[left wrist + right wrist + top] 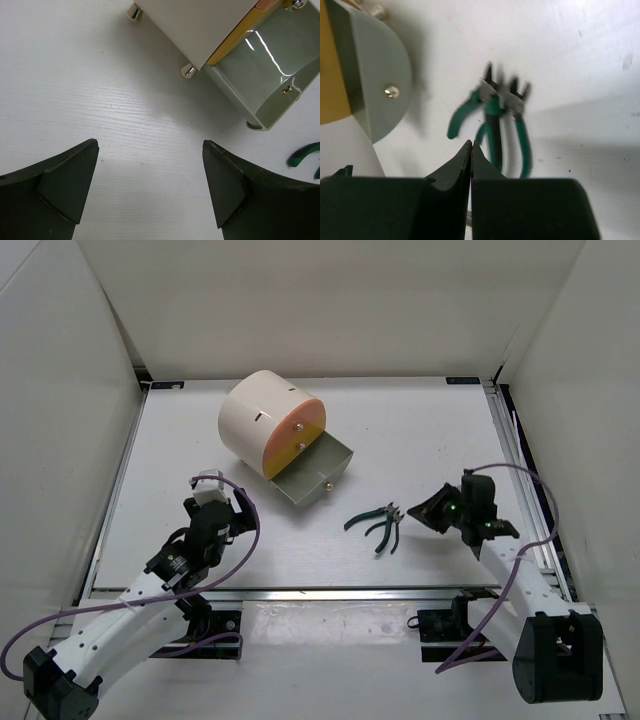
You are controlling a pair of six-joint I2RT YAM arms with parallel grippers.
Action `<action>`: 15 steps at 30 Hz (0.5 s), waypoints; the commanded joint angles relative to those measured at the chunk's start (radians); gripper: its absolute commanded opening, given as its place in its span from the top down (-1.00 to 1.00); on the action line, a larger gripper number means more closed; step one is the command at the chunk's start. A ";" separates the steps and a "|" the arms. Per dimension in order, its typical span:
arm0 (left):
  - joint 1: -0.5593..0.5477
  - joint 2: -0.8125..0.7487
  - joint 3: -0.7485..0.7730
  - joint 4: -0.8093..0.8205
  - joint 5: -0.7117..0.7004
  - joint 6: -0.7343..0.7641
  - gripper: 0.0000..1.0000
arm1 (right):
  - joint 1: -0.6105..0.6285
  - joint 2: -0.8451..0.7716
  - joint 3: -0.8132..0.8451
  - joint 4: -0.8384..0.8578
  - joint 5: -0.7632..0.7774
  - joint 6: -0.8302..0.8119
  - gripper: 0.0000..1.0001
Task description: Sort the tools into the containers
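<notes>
A: Top: pliers (378, 523) lay on the desk (430, 440), outside the open drawer (315, 478). Nothing sorted yet.
B: Left wrist: left gripper (150, 185) jaws wide apart, empty; drawer bare.
A: Right wrist: right gripper (471, 150) jaws pressed together, empty, near pliers.

Bright, even light comes from above. The white table (420, 430) glows almost too bright in the top view. The drum (262, 418) casts a soft grey shadow beside itself. In the left wrist view a white streak of glare shines inside the open drawer (240, 75). The right wrist view is blurry: the green pliers (492, 112) look smeared and doubled.
</notes>
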 commanded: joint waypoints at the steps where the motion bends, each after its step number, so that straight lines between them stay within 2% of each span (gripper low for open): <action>1: 0.007 -0.014 0.003 0.003 -0.005 0.004 -0.92 | 0.001 0.033 0.163 -0.181 0.075 -0.149 1.00; 3: 0.005 -0.014 0.006 0.003 -0.005 0.005 -0.92 | 0.001 0.030 0.199 -0.257 0.097 -0.176 1.00; 8: 0.004 -0.020 0.004 0.003 -0.004 0.002 -0.92 | 0.001 -0.028 0.253 -0.316 0.140 -0.219 1.00; 15: 0.005 -0.033 0.000 0.003 -0.005 0.001 -0.92 | 0.007 -0.040 0.273 -0.273 0.011 -0.229 1.00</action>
